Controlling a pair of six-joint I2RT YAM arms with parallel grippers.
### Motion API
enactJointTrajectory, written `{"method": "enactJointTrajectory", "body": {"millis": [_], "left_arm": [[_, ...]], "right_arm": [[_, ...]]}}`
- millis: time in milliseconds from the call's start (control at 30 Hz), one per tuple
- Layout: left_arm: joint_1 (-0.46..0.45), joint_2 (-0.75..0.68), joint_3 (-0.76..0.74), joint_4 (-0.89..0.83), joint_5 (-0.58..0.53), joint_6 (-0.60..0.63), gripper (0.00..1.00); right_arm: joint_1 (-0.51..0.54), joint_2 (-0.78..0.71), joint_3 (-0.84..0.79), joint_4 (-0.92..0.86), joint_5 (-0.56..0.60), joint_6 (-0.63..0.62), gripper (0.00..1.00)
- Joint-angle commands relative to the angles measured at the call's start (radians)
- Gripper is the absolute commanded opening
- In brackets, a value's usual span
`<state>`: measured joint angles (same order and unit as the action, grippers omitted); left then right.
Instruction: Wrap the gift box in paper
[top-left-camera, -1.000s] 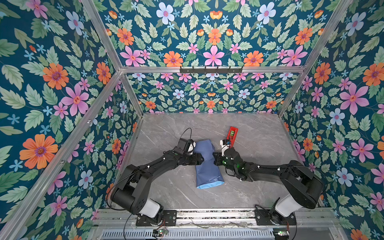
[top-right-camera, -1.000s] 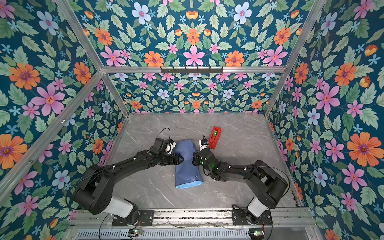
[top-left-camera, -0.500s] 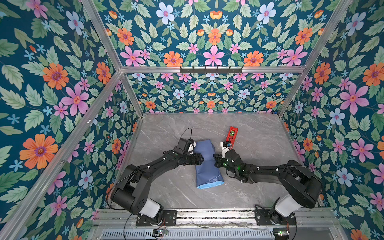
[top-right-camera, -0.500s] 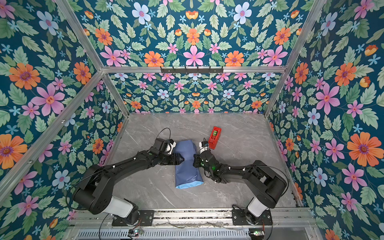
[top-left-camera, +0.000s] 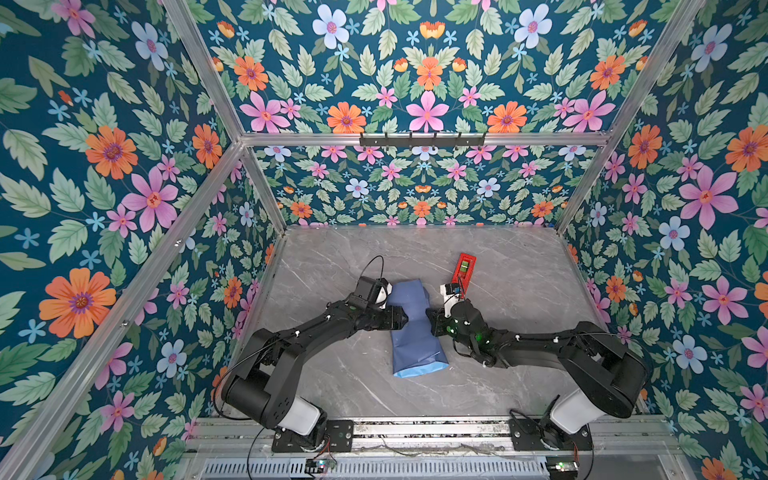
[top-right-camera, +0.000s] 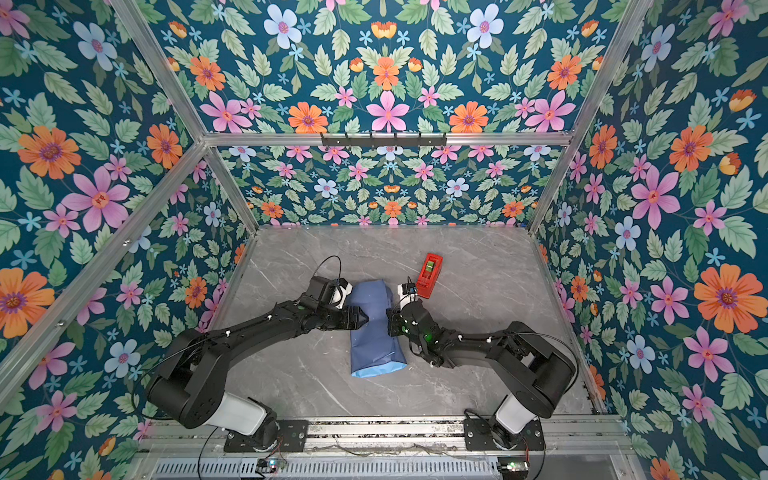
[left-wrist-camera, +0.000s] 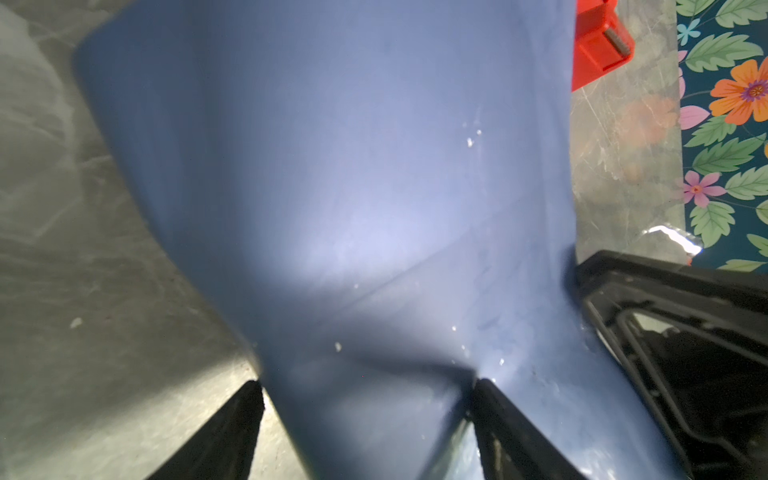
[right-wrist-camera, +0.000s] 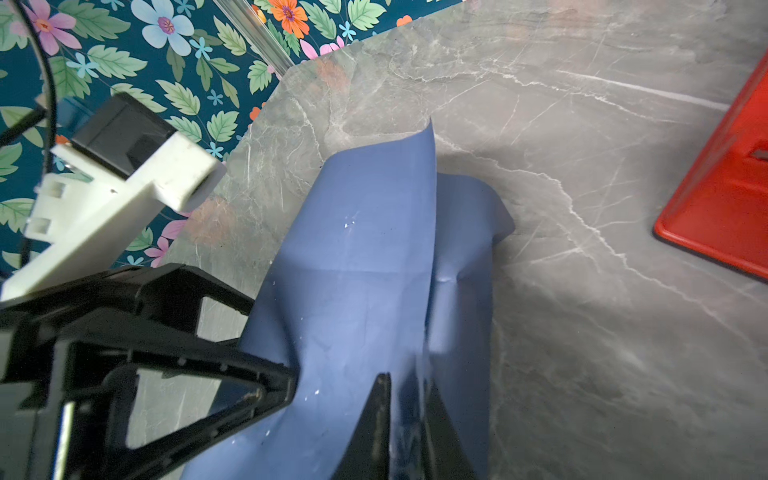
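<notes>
The paper (top-left-camera: 415, 328) (top-right-camera: 374, 332) lies folded into a long slate-blue bundle mid-table, with light blue showing at its near end. The gift box is hidden. My left gripper (top-left-camera: 401, 319) (left-wrist-camera: 365, 384) holds the bundle's left side, jaws wide with the paper (left-wrist-camera: 353, 187) filling the span and dented at one finger. My right gripper (top-left-camera: 432, 322) (right-wrist-camera: 407, 378) is at the right side. Its jaws stand a narrow gap apart around an upright flap of paper (right-wrist-camera: 365, 270), whose edge lies against one finger.
A red tape dispenser (top-left-camera: 465, 268) (top-right-camera: 430, 268) lies just beyond my right wrist, near the bundle's far right corner. Floral walls enclose the grey marble table (top-left-camera: 519, 291) on three sides. A metal rail (top-left-camera: 415, 428) runs along the near edge.
The right arm's wrist has shifted slightly. The bundle and the left arm stay where they were.
</notes>
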<state>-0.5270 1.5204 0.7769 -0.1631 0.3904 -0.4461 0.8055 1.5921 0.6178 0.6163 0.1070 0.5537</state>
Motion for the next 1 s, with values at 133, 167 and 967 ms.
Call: {"method": "enactJointTrajectory", "body": {"millis": [133,167,967], "left_arm": [[-0.004,0.025,-0.016,-0.167,-0.103,0.03,0.8],[-0.004,0.025,-0.018,-0.167,-0.103,0.03,0.8],[-0.004,0.023,-0.022,-0.161,-0.095,0.033,0.8]], "right_arm": [[0.001,-0.006,-0.006,-0.04,0.005,-0.015,0.22],[0.0,-0.006,-0.007,-0.043,0.006,-0.015,0.23],[-0.001,-0.042,0.013,-0.139,0.006,-0.034,0.63]]}}
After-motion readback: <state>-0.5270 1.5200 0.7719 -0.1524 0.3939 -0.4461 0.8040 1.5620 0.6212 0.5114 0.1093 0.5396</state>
